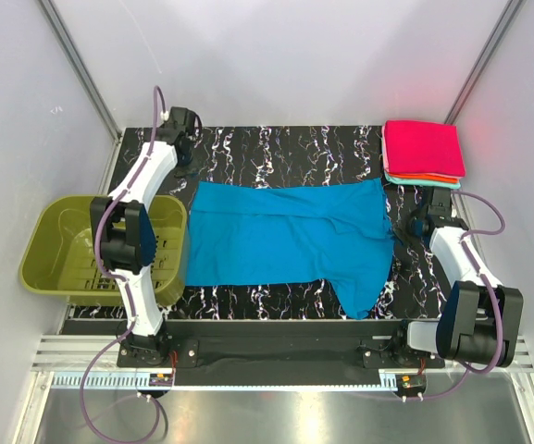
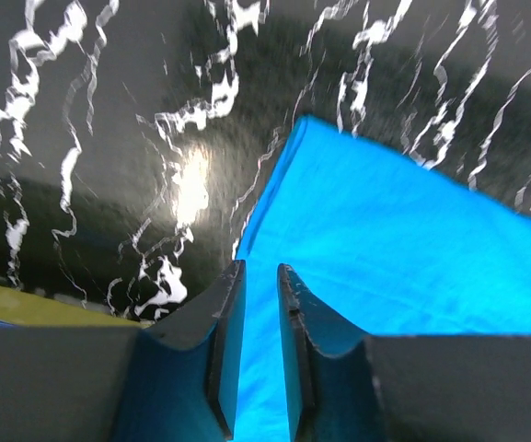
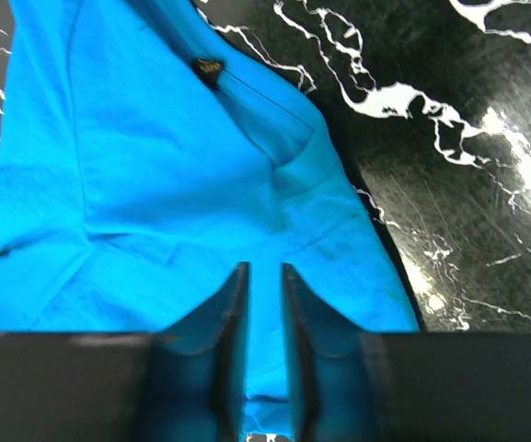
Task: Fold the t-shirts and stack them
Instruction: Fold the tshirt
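A blue t-shirt [image 1: 285,236] lies spread flat on the black marbled table [image 1: 276,148], with a sleeve hanging toward the front edge. My left gripper [image 1: 186,159] hovers at the shirt's far left corner. In the left wrist view its jaws [image 2: 261,269] stand a narrow gap apart, empty, above the shirt's edge [image 2: 403,239]. My right gripper [image 1: 413,225] is at the shirt's right edge. In the right wrist view its jaws [image 3: 265,269] are also nearly closed and empty over the shirt [image 3: 173,166] near the collar.
A stack of folded shirts [image 1: 424,146], pink on top with orange and teal under it, sits at the far right corner. An olive green basket [image 1: 54,259] stands on the table's left side.
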`<state>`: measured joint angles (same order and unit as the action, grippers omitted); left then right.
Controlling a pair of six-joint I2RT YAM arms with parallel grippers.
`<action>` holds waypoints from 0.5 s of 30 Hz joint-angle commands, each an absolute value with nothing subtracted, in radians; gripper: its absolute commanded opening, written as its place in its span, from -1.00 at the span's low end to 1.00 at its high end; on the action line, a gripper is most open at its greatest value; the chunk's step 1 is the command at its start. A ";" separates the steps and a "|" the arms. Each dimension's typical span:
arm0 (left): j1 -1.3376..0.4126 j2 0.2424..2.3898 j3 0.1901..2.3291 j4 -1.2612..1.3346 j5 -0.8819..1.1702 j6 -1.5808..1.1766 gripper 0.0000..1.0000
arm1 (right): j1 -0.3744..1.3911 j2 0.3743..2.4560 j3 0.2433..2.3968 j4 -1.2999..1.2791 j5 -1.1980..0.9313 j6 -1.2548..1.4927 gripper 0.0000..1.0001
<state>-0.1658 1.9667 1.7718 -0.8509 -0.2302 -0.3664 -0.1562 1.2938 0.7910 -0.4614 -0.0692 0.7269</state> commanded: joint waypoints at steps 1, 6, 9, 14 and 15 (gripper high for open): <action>-0.187 1.941 1.864 -0.859 -0.268 -0.356 -0.49 | -0.158 1.284 0.793 -0.491 -0.078 0.706 -0.39; -0.264 1.914 1.898 -0.856 -0.190 -0.359 -0.43 | -0.158 1.310 0.857 -0.515 -0.089 0.686 -0.11; -0.317 1.908 1.875 -0.856 -0.108 -0.382 -0.43 | -0.158 1.389 0.917 -0.514 -0.120 0.635 -0.07; -0.457 1.893 1.786 -0.824 -0.037 -0.390 -0.43 | -0.163 1.528 0.995 -0.514 -0.159 0.624 -0.10; -0.472 1.891 1.748 -0.818 -0.035 -0.402 -0.43 | -0.161 1.561 0.999 -0.511 -0.170 0.649 -0.12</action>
